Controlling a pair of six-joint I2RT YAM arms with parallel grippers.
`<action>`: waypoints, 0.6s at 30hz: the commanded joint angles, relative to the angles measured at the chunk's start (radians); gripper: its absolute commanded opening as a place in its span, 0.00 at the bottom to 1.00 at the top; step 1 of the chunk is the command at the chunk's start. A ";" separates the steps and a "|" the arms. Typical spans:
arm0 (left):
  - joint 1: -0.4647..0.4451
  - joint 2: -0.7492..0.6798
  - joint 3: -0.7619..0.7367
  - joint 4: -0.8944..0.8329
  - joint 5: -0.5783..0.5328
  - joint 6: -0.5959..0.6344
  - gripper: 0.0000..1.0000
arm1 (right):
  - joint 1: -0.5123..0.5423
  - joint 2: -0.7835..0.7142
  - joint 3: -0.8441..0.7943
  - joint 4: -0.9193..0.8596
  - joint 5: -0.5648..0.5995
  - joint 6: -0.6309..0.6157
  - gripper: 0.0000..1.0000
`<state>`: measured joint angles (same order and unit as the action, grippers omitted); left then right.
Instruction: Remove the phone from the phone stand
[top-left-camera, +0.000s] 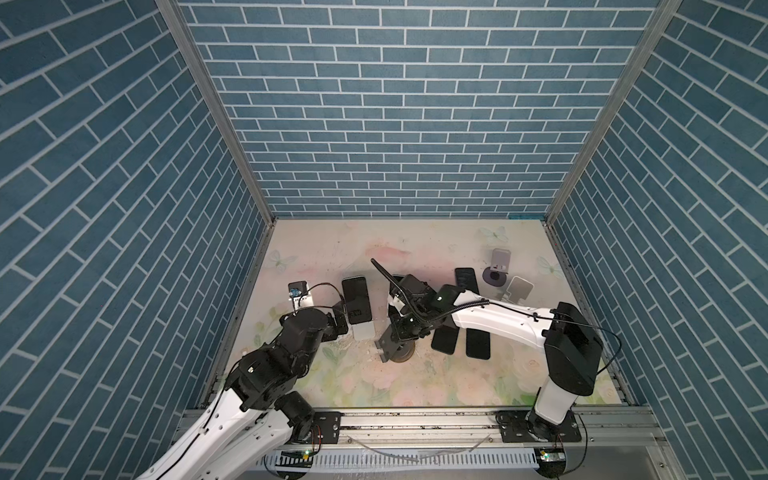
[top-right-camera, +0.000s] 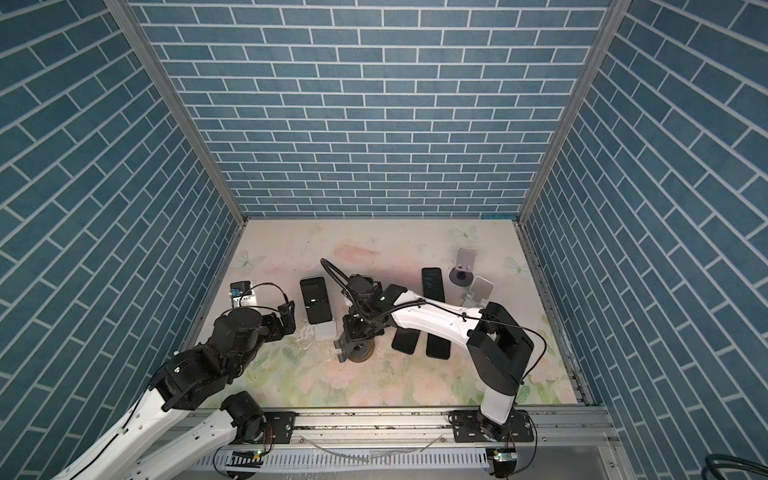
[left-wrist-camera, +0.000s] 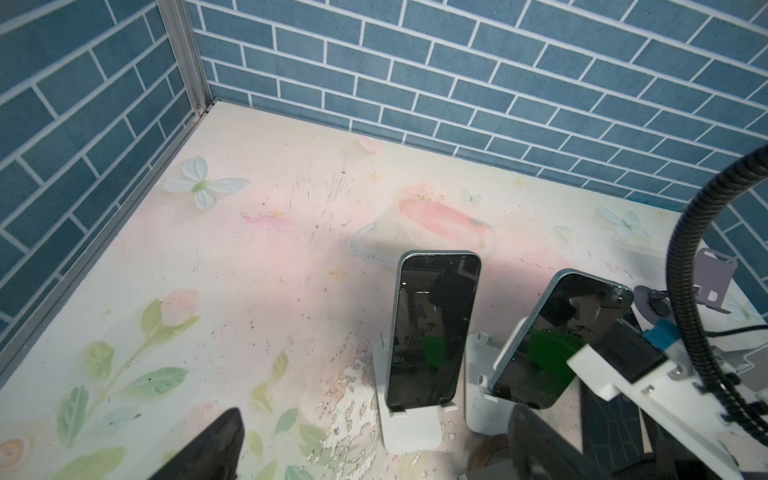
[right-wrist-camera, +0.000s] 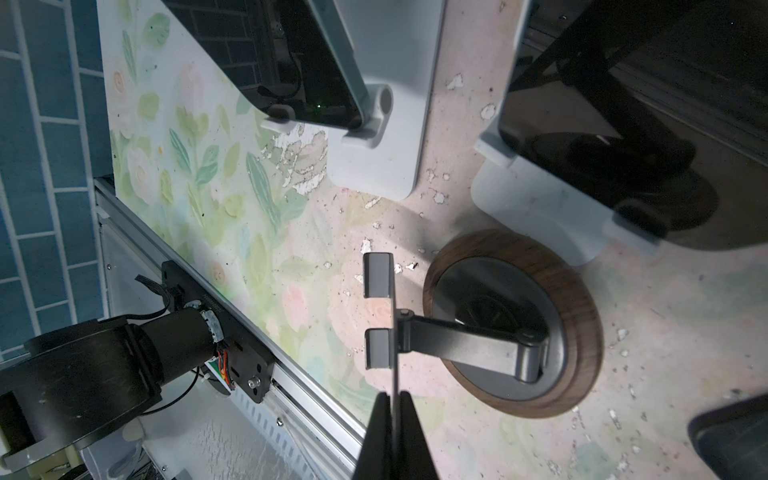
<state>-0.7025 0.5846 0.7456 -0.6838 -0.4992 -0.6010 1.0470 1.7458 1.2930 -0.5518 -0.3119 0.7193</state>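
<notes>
My right tool (right-wrist-camera: 394, 401) is pressed together on the thin, edge-on plate of the round-based stand (right-wrist-camera: 582, 332), which sits low in the middle of both top views. My left tool (left-wrist-camera: 374, 449) has its fingers wide apart and holds nothing. It hovers just in front of the phone (left-wrist-camera: 432, 332), which leans upright on its white stand (left-wrist-camera: 409, 424), left of centre on the table (top-left-camera: 415, 249). A second phone (left-wrist-camera: 557, 340) leans on another white stand (left-wrist-camera: 478, 399) just beside it. Flat phones (top-left-camera: 478, 343) lie right of centre.
</notes>
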 joint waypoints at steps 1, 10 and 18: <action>0.005 0.006 0.021 -0.013 -0.016 0.014 1.00 | -0.005 -0.063 -0.030 -0.064 0.027 -0.051 0.00; 0.005 0.033 0.038 0.001 -0.017 0.019 1.00 | -0.092 -0.249 -0.106 -0.179 0.090 -0.075 0.00; 0.006 0.104 0.056 0.033 -0.009 0.026 0.99 | -0.266 -0.383 -0.160 -0.216 0.077 -0.103 0.00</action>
<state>-0.7025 0.6670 0.7799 -0.6724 -0.5037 -0.5896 0.8242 1.4014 1.1564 -0.7322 -0.2432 0.6643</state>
